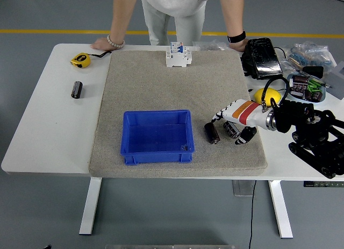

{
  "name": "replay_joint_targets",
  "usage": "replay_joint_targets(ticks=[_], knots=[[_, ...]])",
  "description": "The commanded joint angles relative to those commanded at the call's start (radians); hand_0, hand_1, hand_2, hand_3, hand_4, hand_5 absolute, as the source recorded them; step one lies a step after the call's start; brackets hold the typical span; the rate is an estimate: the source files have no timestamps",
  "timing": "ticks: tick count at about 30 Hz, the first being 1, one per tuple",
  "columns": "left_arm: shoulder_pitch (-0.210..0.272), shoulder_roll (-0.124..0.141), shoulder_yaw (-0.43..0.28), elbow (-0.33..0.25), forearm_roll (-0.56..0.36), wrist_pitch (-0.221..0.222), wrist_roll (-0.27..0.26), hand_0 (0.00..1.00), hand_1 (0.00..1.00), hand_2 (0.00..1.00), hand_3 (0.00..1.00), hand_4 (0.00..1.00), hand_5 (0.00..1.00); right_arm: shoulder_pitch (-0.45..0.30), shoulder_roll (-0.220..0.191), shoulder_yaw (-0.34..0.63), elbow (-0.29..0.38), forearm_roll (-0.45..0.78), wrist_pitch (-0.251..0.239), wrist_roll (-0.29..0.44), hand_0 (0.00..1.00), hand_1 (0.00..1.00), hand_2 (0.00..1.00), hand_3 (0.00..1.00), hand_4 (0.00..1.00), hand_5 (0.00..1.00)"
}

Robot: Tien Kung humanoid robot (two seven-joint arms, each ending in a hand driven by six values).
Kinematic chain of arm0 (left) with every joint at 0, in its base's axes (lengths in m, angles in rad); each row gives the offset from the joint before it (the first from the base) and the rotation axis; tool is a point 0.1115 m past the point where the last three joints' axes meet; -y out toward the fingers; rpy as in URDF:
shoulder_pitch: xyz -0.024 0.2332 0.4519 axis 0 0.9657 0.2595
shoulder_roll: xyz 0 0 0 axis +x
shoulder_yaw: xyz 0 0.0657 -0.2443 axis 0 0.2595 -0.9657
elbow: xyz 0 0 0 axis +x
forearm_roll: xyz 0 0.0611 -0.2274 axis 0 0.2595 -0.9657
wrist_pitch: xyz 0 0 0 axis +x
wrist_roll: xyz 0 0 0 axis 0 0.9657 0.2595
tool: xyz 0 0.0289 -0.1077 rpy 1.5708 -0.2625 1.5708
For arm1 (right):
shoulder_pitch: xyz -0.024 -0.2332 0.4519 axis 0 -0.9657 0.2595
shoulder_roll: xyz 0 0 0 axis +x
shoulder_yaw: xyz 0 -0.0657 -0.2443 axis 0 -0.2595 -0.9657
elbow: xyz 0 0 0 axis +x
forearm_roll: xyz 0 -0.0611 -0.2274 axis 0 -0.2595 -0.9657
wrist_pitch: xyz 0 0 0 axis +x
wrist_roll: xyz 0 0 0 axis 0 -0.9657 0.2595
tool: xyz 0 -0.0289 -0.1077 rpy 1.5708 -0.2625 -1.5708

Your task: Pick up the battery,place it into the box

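The right robot hand (232, 122) reaches in low, fingers spread open around the battery (231, 130), not gripping.

Looks like a lab or workshop floor to me: I'm seeing grey industrial flooring (32, 12) with a yellow safety line (54, 31), a height-adjustable white tabletop (48, 125), a circuit breaker (178, 54), a tape measure (80, 59) and bagged electronic parts (309, 52).

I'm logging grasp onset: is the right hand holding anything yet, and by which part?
Nothing is held yet. The right hand is open over the battery, fingers above it and thumb beside it, not closed.
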Motion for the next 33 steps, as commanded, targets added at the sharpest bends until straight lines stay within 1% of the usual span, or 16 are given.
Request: replay_joint_targets(ticks=[1, 6, 7, 8, 12, 13, 18, 19, 24, 25, 30, 31, 33], knots=[[0.0, 0.0, 0.001, 0.0, -0.001, 0.0, 0.0, 0.718, 0.666, 0.771, 0.706, 0.729, 0.528, 0.0, 0.003, 0.0, -0.009, 0.002, -0.001, 0.001, 0.713, 0.701, 0.749, 0.801, 0.998, 0.1], [-0.002, 0.0, 0.002, -0.001, 0.0, 0.001, 0.0, 0.718, 0.666, 0.771, 0.706, 0.729, 0.528, 0.002, 0.019, -0.002, -0.045, 0.01, -0.003, 0.003, 0.713, 0.701, 0.749, 0.801, 0.998, 0.1], [-0.002, 0.0, 0.002, -0.002, 0.0, 0.001, 0.0, 0.716, 0.665, 0.77, 0.705, 0.728, 0.527, 0.002, 0.021, -0.002, -0.048, 0.012, -0.004, 0.004, 0.666, 0.666, 0.715, 0.764, 0.998, 0.101], [-0.002, 0.0, 0.002, -0.002, 0.001, 0.001, 0.0, 0.716, 0.665, 0.77, 0.705, 0.728, 0.527, 0.002, 0.023, -0.003, -0.052, 0.014, -0.006, 0.005, 0.666, 0.666, 0.715, 0.764, 0.998, 0.101], [-0.001, 0.0, 0.0, -0.002, 0.003, 0.002, 0.002, 0.716, 0.665, 0.77, 0.705, 0.728, 0.527, 0.001, 0.027, -0.007, -0.056, 0.018, -0.007, 0.006, 0.666, 0.666, 0.715, 0.764, 0.998, 0.101], [0.0, 0.0, -0.001, -0.002, 0.004, 0.002, 0.002, 0.715, 0.664, 0.77, 0.706, 0.727, 0.525, 0.001, 0.028, -0.007, -0.056, 0.021, -0.009, 0.007, 0.626, 0.62, 0.67, 0.717, 0.975, 0.11], [0.0, 0.0, -0.003, -0.003, 0.008, 0.002, 0.004, 0.715, 0.664, 0.77, 0.706, 0.727, 0.525, 0.001, 0.031, -0.006, -0.059, 0.036, -0.013, 0.006, 0.626, 0.62, 0.67, 0.717, 0.975, 0.11], [0.0, 0.0, -0.002, -0.003, 0.007, 0.002, 0.004, 0.715, 0.661, 0.77, 0.705, 0.729, 0.527, 0.001, 0.031, -0.006, -0.06, 0.039, -0.013, 0.005, 0.565, 0.527, 0.559, 0.533, 0.708, 0.027], [0.0, 0.0, -0.002, -0.003, 0.008, 0.002, 0.005, 0.715, 0.661, 0.77, 0.705, 0.729, 0.527, -0.001, 0.033, -0.007, -0.07, 0.045, -0.011, 0.002, 0.565, 0.527, 0.559, 0.533, 0.708, 0.027], [0.0, 0.0, -0.002, -0.003, 0.007, 0.002, 0.005, 0.715, 0.663, 0.77, 0.706, 0.729, 0.526, -0.002, 0.033, -0.007, -0.074, 0.049, -0.011, 0.001, 0.562, 0.487, 0.518, 0.5, 0.659, 0.002], [-0.002, 0.0, -0.001, -0.004, 0.006, 0.002, 0.004, 0.715, 0.663, 0.77, 0.706, 0.729, 0.526, -0.003, 0.033, -0.004, -0.088, 0.061, -0.011, 0.0, 0.562, 0.487, 0.518, 0.5, 0.659, 0.002], [-0.002, 0.0, 0.0, -0.004, 0.006, 0.002, 0.004, 0.715, 0.664, 0.771, 0.707, 0.728, 0.524, -0.004, 0.033, -0.004, -0.089, 0.063, -0.01, 0.0, 0.556, 0.462, 0.507, 0.489, 0.662, 0.002], [-0.002, 0.0, -0.001, -0.004, 0.007, 0.002, 0.004, 0.715, 0.664, 0.771, 0.707, 0.728, 0.524, -0.004, 0.032, -0.004, -0.09, 0.065, -0.009, 0.001, 0.556, 0.462, 0.507, 0.489, 0.662, 0.002]])
